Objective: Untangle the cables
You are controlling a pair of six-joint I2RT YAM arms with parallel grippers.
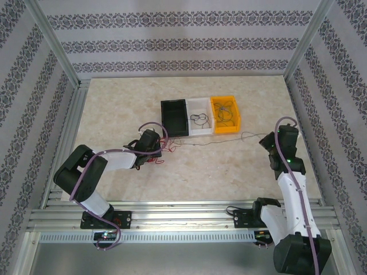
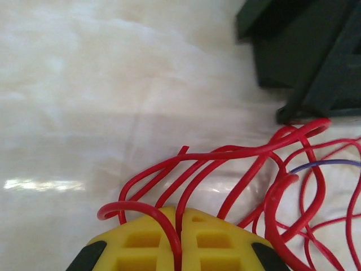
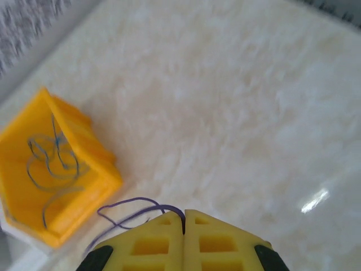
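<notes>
Near the black bin [image 1: 174, 117], we set both arms against each other.
Our left gripper [image 2: 181, 223] pinches a red cable [image 2: 138, 205] as anchor; our right gripper [image 3: 184, 220], clamped on the blue cable [image 3: 138, 199], seemingly tensions it free.

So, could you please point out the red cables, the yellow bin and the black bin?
Red cables [image 2: 276, 197]: left wrist view, thick loop.
Yellow bin [image 3: 93, 152]: right wrist view, side wall.
Black bin [image 1: 174, 117]: top view, bare floor.
</notes>
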